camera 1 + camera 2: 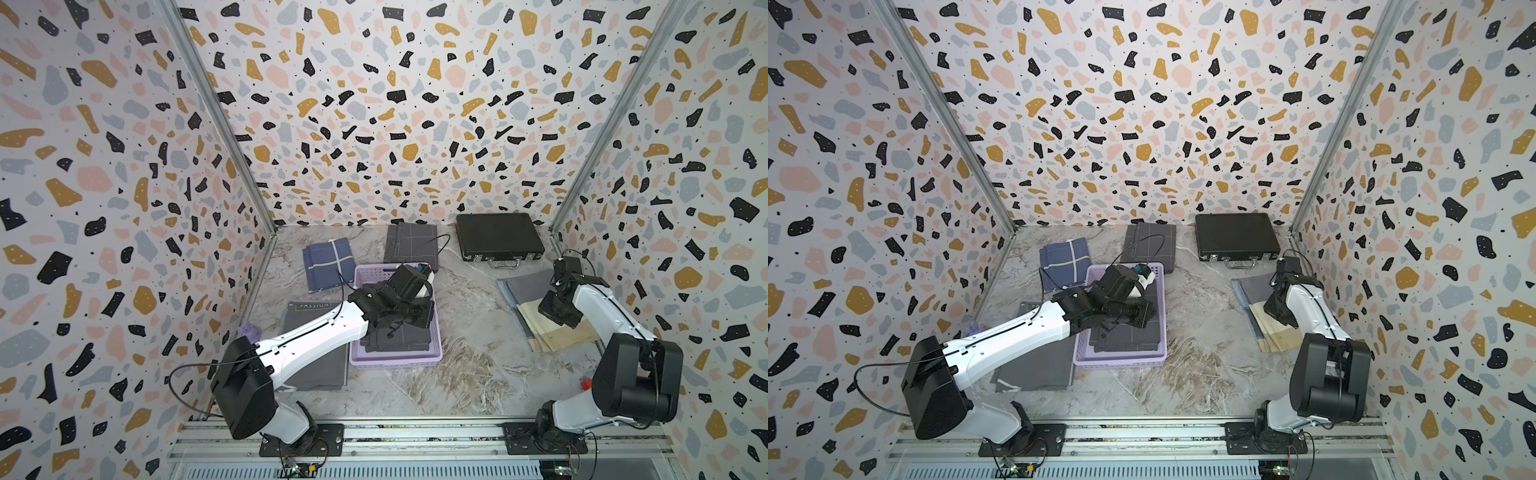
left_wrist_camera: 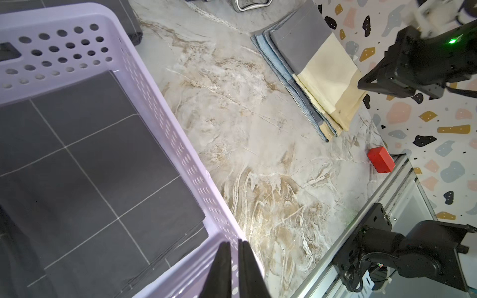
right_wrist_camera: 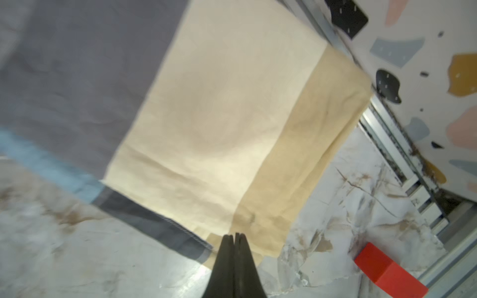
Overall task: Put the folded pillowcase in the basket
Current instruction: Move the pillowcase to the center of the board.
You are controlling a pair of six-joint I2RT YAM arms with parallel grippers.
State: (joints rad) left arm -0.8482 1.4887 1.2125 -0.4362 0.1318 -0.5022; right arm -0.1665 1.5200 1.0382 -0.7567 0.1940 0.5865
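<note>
Pillowcase (image 2: 98, 167) flat, lengthwise along basket (image 2: 165, 123), left fingers (image 2: 223, 265) nearly closed, right fingers (image 3: 224, 263) clenched

Legible text: one entry only. The word "PASSION" stands in thin, pale, widely spaced capitals on the grey folded cloth (image 1: 320, 374), which lies flat just left of the basket (image 1: 395, 360). The lettering sits close to the cloth's far edge, about level with the basket's middle. It reads upright in a top view, running parallel to that far edge. It is small but clear there. Both wrist views give no readable lettering, numbers or labels.
</note>
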